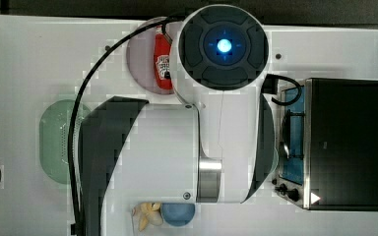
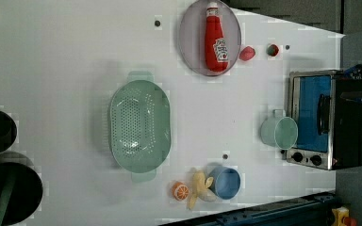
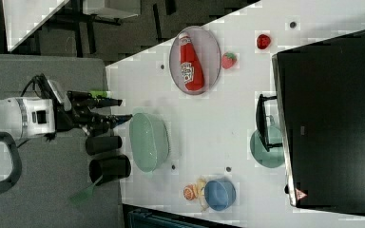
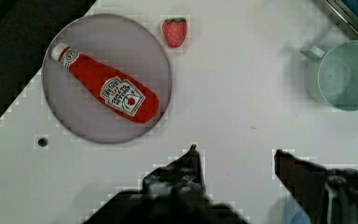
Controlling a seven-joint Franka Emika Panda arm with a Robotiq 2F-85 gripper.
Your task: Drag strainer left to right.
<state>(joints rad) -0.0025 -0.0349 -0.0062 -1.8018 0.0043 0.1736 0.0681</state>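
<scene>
The strainer (image 2: 140,125) is a pale green oblong colander with a perforated centre, resting flat on the white table (image 2: 75,56). It also shows at the top view's left (image 1: 54,142), partly behind the arm and its cable, and in the right view (image 3: 148,141). My gripper (image 3: 116,110) hangs well above the table, open, with nothing between its fingers. In the wrist view the gripper (image 4: 237,158) has two dark fingertips (image 4: 193,161) spread apart over bare table. The strainer is untouched.
A ketchup bottle (image 2: 216,37) lies on a grey plate (image 2: 188,42), with a toy strawberry (image 4: 174,31) beside it. A mint-green cup (image 2: 279,133) stands by a toaster oven (image 2: 320,120). A blue bowl (image 2: 224,182), orange and banana sit near the table edge. Two dark pots (image 2: 0,160) stand beyond the strainer.
</scene>
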